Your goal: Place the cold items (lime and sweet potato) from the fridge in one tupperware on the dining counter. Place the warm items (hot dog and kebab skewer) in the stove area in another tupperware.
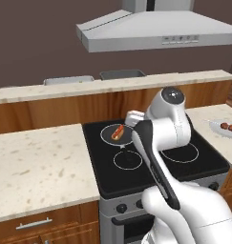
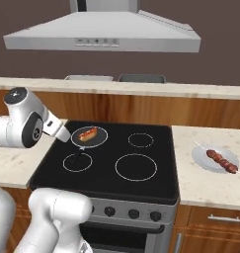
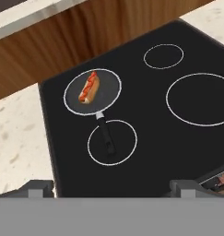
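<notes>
My gripper (image 3: 111, 186) is wide open, holding nothing, hovering above the front of the stovetop (image 3: 145, 138) and looking down at it.

Hot dog (image 3: 89, 87) sits in a small frying pan (image 3: 74, 103) on the rear left burner, pan handle (image 3: 105, 133) pointing back toward me. Kebab skewer (image 2: 221, 160) lies on a white plate (image 2: 203, 160) on the counter right of the stove. Two tupperwares (image 2: 89, 78) and (image 2: 141, 78) sit up on the raised dining counter (image 2: 200, 90) behind the stove, well apart from both items.

Risks as I see them:
- Hot dog lies at an angle in the pan; if I don't roll the wrist to match, the fingers land on its ends and it squirts out.
- Coming down too low, a fingertip catches the pan rim or handle and shoves the pan.
- Bun looks soft, so over-squeezing could let it slip.
- The tubs are far back and high, so the reach is long, and I may clip the counter lip on the carry.
- The skewer is thin and flat on the plate, a hard pinch later.
</notes>
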Tool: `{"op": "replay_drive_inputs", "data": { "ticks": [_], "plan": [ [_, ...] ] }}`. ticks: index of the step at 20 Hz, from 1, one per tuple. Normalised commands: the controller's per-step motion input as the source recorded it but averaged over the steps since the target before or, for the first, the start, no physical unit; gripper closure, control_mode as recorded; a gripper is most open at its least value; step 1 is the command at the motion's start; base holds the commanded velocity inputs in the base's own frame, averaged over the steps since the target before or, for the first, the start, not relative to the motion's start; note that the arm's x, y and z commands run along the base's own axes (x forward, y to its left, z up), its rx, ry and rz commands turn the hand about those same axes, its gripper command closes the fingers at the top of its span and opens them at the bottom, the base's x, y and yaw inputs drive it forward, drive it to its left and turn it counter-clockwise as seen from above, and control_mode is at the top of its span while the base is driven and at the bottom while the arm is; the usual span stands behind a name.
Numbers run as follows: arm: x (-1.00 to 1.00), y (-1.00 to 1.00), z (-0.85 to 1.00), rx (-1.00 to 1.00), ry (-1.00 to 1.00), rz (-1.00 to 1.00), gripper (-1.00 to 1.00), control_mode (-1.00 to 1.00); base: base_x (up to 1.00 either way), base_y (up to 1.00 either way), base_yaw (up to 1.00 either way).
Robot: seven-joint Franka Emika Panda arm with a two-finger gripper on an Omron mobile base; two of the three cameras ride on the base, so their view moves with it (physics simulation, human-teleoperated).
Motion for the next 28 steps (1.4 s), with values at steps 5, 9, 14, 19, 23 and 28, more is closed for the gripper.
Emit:
{"op": "replay_drive_inputs", "data": {
  "ticks": [5, 9, 14, 19, 23, 28],
  "plan": [
    [0.58, 0.0, -0.22, 0.0, 0.14, 0.06, -1.0, -1.0, 0.0, 0.0, 0.0],
    [0.57, 0.0, -0.24, 0.0, 0.07, 0.03, -1.0, -1.0, 0.0, 0.0, 0.0],
    [0.5, 0.0, -0.26, 0.0, 0.01, 0.01, -1.0, -1.0, 0.0, 0.0, 0.0],
    [0.42, 0.0, -0.3, 0.0, 0.03, 0.0, -1.0, -1.0, 0.0, 0.0, 0.0],
    [0.38, 0.02, -0.34, 0.0, 0.06, 0.0, -1.0, -1.0, 0.0, 0.0, 0.0],
    [0.38, 0.02, -0.33, 0.0, 0.04, 0.0, -1.0, -1.0, 0.0, 0.0, 0.0]
  ]
}}
